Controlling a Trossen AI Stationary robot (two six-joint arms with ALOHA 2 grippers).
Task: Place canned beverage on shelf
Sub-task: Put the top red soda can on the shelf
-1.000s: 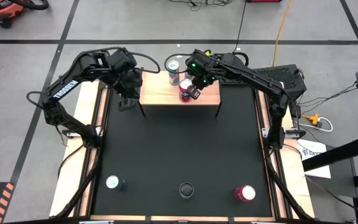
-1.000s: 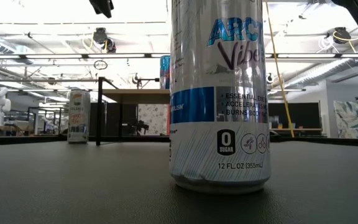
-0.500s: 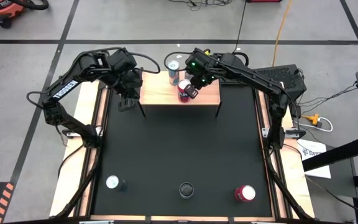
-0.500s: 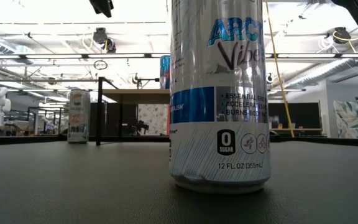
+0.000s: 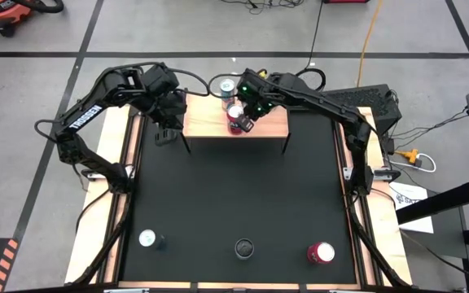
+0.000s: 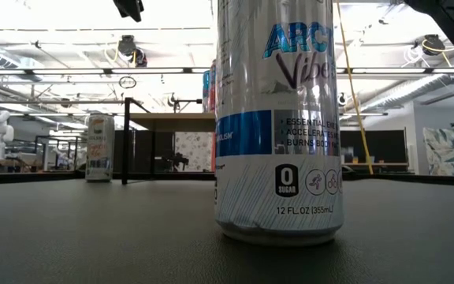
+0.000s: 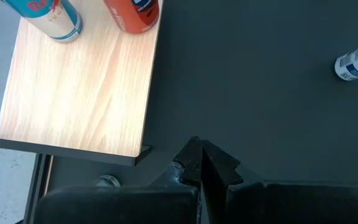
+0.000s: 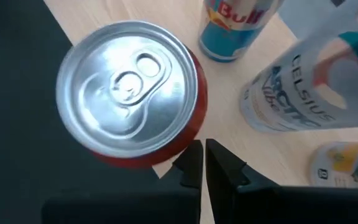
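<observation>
High view: the right hand hung over the shelf at the far edge of the desk, its fingers pressed together and gripping nothing. Just beside it stood a red can, upright on the board. The right wrist view looked down on that red can's silver lid, with the closed fingertips next to its wall; whether they touched it could not quite be told. Past it on the light wood stood a blue can and a pale Celsius can (a fourth, yellowish can showed at the picture's edge).

The left hand waited by the shelf's left end, above the desk, fingers likewise pressed together on nothing. Its wrist view showed the shelf board with the blue can and the red can at the far side.

Along the near edge of the desk stood three more cans, well apart: a silver-topped one on the left, a dark one in the middle, and a red one on the right. The low view was filled by a white Arctic Vibe can close to the lens, with the shelf far behind it.
</observation>
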